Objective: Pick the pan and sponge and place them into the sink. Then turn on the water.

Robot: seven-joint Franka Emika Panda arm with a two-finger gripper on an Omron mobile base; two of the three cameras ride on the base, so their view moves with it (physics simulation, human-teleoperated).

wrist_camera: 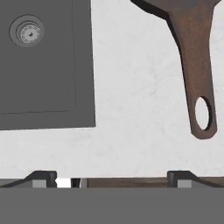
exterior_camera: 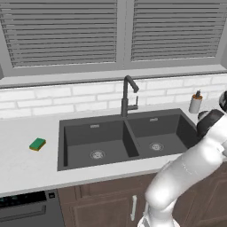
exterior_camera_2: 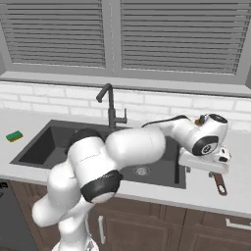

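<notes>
The dark brown pan (wrist_camera: pixel 196 74) lies on the white counter to the right of the sink (wrist_camera: pixel 85 78); its long handle with a hang hole points toward me. In the right base view the pan's handle (exterior_camera_2: pixel 219 185) pokes out from under my hand. My gripper (wrist_camera: pixel 113 178) hovers above the counter between the sink's edge and the handle, open, with nothing between its fingers. The green and yellow sponge (exterior_camera: pixel 37 144) rests on the counter left of the sink (exterior_camera: pixel 62 146). No water runs from the dark faucet (exterior_camera: pixel 128 95).
A white soap dispenser (exterior_camera: pixel 195 103) stands at the back right of the sink by the tiled wall. The counter's front edge lies just below my fingertips in the hand view. My own arm arches across the right basin (exterior_camera_2: pixel 142 171).
</notes>
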